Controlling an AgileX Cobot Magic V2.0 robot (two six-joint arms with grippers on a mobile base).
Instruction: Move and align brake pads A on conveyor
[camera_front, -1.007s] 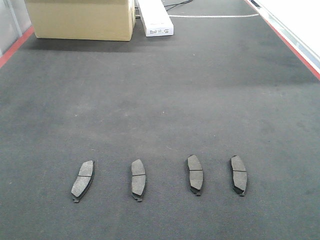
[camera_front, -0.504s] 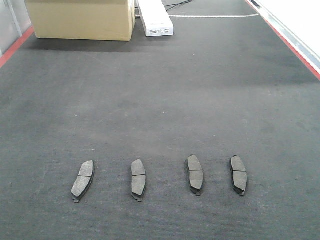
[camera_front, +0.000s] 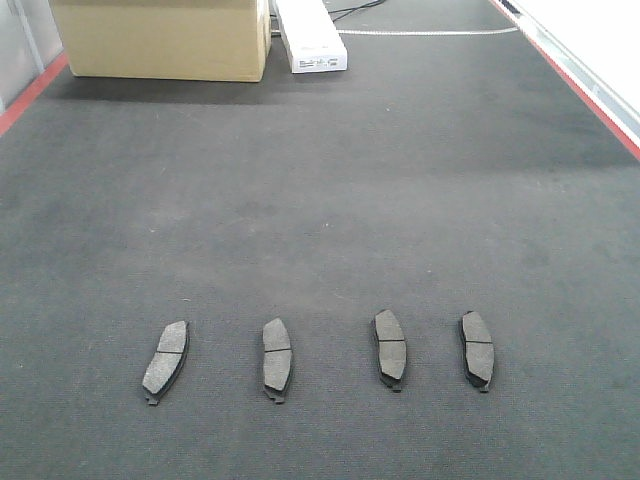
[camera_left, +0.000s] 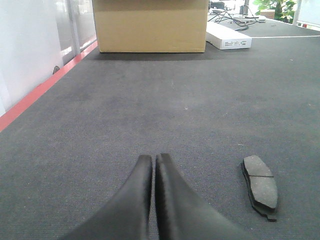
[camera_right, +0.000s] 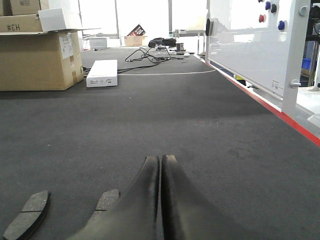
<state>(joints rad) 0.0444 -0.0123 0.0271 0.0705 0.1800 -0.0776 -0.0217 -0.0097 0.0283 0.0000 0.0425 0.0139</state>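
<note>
Right —
L gripper (camera_left: 154, 162): jaws pressed together, empty, well above the conveyor (camera_left: 150, 100).
R gripper (camera_right: 161, 162): same, closed on nothing.
Risk: shut tips coming down could shove a pad askew; thin, flat pieces give little edge to pinch.
Brake pads A (camera_front: 277, 358): four in a near row on the belt, well apart; leftmost tilts, rest roughly parallel. Dark grey, curved, mid-groove.

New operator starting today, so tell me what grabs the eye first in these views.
Four dark brake pads lie in a spaced row across the near part of the charcoal conveyor, the leftmost one tilted. A cardboard box and a white box sit at the far end. Both grippers, left and right, are shut and empty.
</note>
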